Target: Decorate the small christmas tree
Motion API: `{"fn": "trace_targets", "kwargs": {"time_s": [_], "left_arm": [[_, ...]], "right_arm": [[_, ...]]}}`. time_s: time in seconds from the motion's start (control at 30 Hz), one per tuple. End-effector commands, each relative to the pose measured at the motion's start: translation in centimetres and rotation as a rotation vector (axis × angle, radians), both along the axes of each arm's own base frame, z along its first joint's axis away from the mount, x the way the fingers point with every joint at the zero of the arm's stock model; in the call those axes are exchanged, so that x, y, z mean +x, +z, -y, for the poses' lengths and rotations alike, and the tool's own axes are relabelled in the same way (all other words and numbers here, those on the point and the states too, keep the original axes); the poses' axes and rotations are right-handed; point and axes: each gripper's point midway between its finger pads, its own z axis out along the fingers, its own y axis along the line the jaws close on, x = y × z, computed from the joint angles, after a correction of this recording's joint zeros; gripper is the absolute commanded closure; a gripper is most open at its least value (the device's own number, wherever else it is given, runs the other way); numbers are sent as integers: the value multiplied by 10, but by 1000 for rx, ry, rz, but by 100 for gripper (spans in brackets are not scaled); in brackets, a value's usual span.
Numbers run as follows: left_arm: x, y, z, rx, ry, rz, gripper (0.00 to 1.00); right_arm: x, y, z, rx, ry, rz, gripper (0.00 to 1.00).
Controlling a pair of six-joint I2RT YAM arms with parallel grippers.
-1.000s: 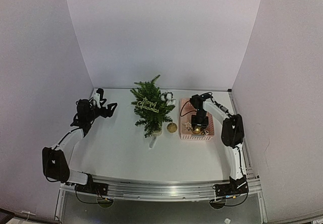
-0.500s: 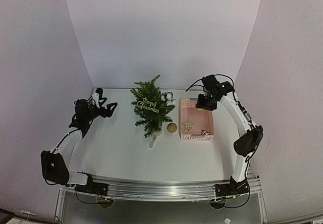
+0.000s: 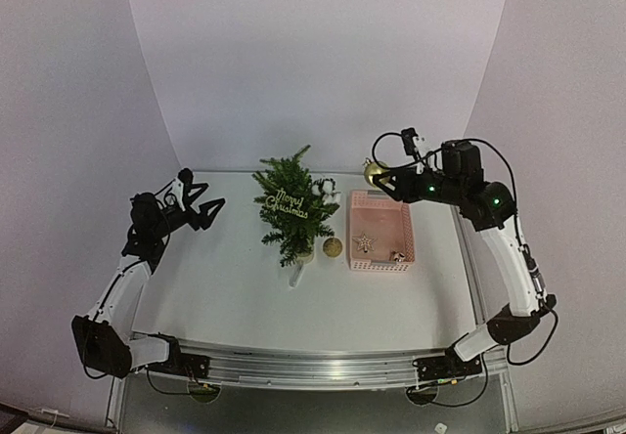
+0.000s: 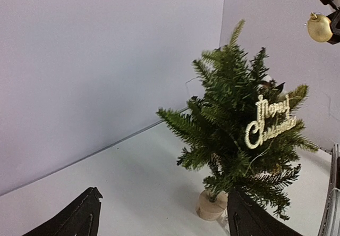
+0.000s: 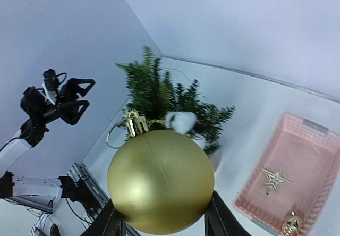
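The small christmas tree stands mid-table on a pale round pot; it also shows in the left wrist view and the right wrist view. A gold "Merry Christmas" sign and white cotton puffs hang on it. My right gripper is raised high above the basket's back edge, to the right of the treetop, and is shut on a matte gold ball with a gold cap and loop. My left gripper hovers open and empty to the left of the tree, facing it.
A pink basket right of the tree holds a glitter star and a small gold ornament. Another gold ball lies on the table between tree and basket. White walls enclose the back and sides.
My right arm has lifted out of the pink basket with the gold ball and swung up and back. The left gripper has risen slightly and stays open.
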Motion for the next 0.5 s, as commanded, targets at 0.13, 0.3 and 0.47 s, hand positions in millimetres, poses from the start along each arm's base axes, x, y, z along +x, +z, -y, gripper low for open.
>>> {"fn": "trace_targets", "kwargs": {"time_s": [0.13,0.3,0.47], "left_arm": [[-59,66,23,84,-263,207,20],[-76,55,26,103,-318,177,20],[-85,39,29,100,-345,151,20]], "right_arm": [[-42,21,-81,138,233,36,68],[-80,2,-129,129,337,-30,69],[-111,-37,-169,67,372,-121,69]]}}
